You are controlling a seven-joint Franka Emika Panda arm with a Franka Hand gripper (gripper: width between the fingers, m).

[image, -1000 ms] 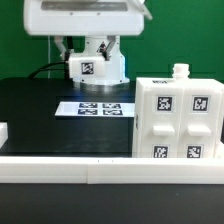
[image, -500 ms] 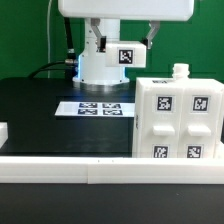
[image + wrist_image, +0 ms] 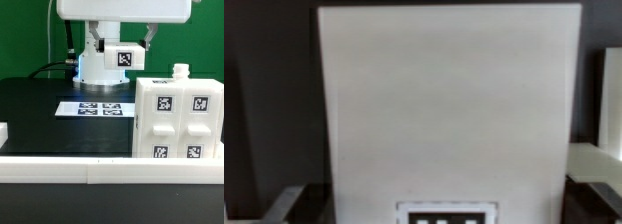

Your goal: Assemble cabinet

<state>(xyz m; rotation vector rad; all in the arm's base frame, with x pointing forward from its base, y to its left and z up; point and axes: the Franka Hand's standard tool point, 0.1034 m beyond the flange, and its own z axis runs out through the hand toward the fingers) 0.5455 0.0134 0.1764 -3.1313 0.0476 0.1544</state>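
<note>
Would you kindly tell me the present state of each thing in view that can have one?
cabinet: upright on the table, tagged panels fitted on its front.
white panel: off the table, about level, held under the wrist.
tool: appears closed on the white panel; fingers visible.
marker board: lying flat on the table.

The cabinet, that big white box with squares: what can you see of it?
The cabinet is a big white block, plastic by its look. It stands upright on the black table, at the exterior view's right. Its front shows two panels, each with two black-and-white markers. A small white knob sticks up on top. The white rail in front hides its foot. Nothing else seems to touch it.
</note>
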